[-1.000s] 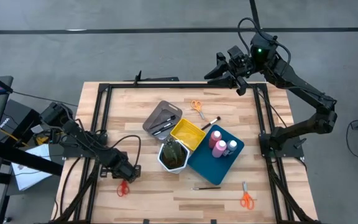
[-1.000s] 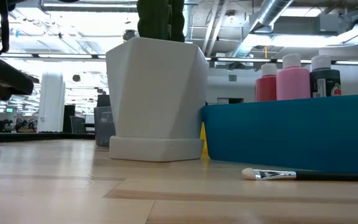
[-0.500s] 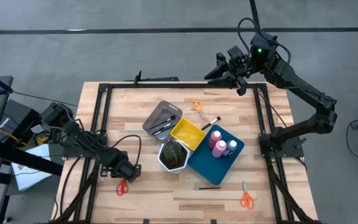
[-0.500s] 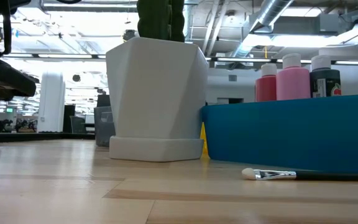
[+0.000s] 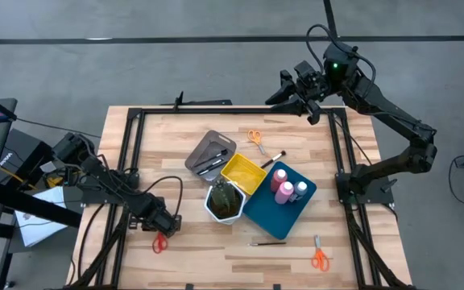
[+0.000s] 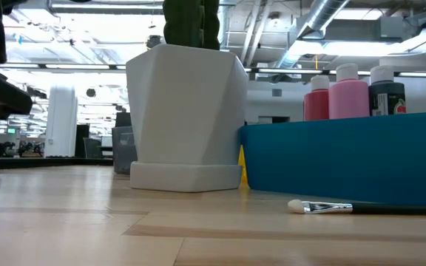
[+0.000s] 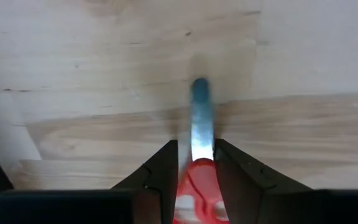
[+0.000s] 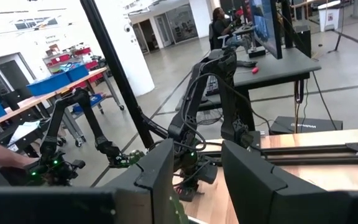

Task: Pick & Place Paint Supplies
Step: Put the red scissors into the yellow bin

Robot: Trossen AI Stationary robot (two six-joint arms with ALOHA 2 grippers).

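From above, the left gripper [image 5: 162, 227] sits over the red-handled scissors [image 5: 159, 242] near the desk's [image 5: 184, 266] front-left corner; the right gripper [image 5: 295, 97] waits beyond the far edge, fingers apart. The left wrist view shows its fingers [image 7: 160, 171] straddling the scissors [image 7: 199, 180] without clearly pinching: I'd close squarely at the pivot before lifting.

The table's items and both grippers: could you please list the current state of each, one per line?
left gripper: low at the table, fingers either side of the red-handled scissors, grip uncertain.
right gripper: raised past the far edge, open, empty.
pink bottles: upright in the blue tray.
black bottle: upright, same tray.
orange scissors: flat on the table.
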